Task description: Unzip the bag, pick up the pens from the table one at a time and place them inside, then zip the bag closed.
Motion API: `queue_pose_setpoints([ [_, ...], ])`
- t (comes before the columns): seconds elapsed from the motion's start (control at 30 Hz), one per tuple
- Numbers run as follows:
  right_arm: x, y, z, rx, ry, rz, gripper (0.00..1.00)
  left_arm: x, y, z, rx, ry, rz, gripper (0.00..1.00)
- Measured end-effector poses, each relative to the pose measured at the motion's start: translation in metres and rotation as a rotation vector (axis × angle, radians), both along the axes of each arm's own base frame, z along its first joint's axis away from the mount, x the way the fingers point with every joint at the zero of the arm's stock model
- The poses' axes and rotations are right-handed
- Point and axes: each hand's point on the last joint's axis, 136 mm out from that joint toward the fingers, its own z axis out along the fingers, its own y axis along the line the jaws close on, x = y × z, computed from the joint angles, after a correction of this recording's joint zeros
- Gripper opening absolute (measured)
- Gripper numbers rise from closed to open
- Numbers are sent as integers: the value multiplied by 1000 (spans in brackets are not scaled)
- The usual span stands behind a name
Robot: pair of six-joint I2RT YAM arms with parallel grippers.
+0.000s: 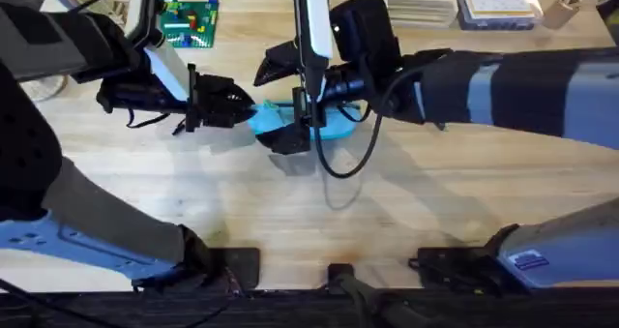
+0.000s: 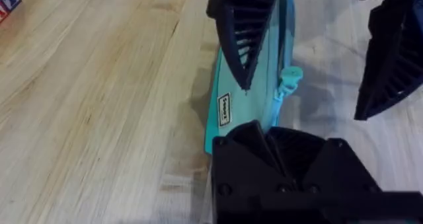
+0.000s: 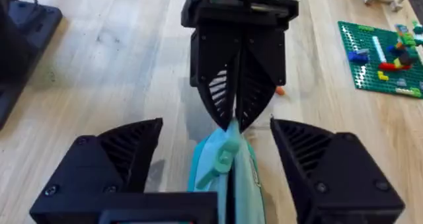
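Light wooden table [image 1: 319, 222], green brick plate [image 1: 189, 22] far left, blue bag [image 1: 334, 127] lay mid-table — left gripper [image 3: 235, 121] pinched its end, right gripper [image 3: 218, 178] spread open around it.

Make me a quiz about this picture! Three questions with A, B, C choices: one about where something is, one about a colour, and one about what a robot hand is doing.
1. Where is the teal pull tab?
A. under the green brick plate
B. between the right hand's two fingers
C. off the table

2. What colour is the bag?
A. light blue
B. red
C. yellow

3. What is the left hand doing?
A. spread wide open in the air
B. holding a pen
C. pinching one end of the bag

Answers:
1. B, the tab sits in the gap between the right hand's open fingers.
2. A, the fabric is light blue against the wooden table.
3. C, its fingers are closed together on the bag's end.
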Motion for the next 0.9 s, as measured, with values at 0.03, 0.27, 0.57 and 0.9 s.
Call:
queue_pose_setpoints([
  [0.03,0,0,0,1,5,-1,996,0,0,0,0,0,0,42],
  [0.27,-2,-1,12,18,23,-18,998,0,0,0,0,0,0,42],
  [0.57,0,-17,47,5,-8,-125,998,0,0,0,0,0,0,42],
  [0.9,-7,-51,50,-123,16,-254,996,0,0,0,-3,-1,1,48],
])
